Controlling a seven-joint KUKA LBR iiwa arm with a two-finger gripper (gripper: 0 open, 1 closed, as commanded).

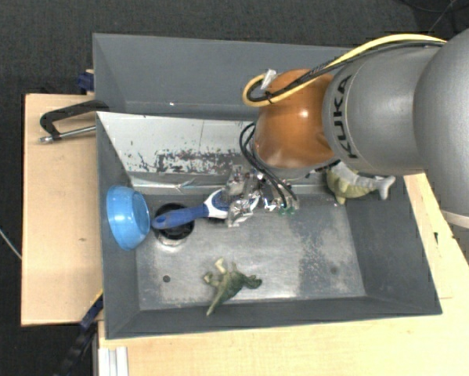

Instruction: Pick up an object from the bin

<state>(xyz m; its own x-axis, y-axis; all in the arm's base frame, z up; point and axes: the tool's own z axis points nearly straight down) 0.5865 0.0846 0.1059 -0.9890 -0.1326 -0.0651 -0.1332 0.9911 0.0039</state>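
Observation:
My gripper (242, 202) hangs over the middle of the bin, its metal fingers down at the white end of a blue-handled brush (189, 215) that lies pointing left. Whether the fingers grip that brush I cannot tell. A blue bowl (127, 217) leans on its side against the left wall, just past the brush's dark end. A small green toy dinosaur (229, 283) lies on the floor near the front wall, below the gripper. A green and white toy fish sits at the right, partly hidden under the arm.
The orange-covered wrist and the grey arm cover the bin's upper right. Bare floor lies at the front right, between the green dinosaur and the right wall.

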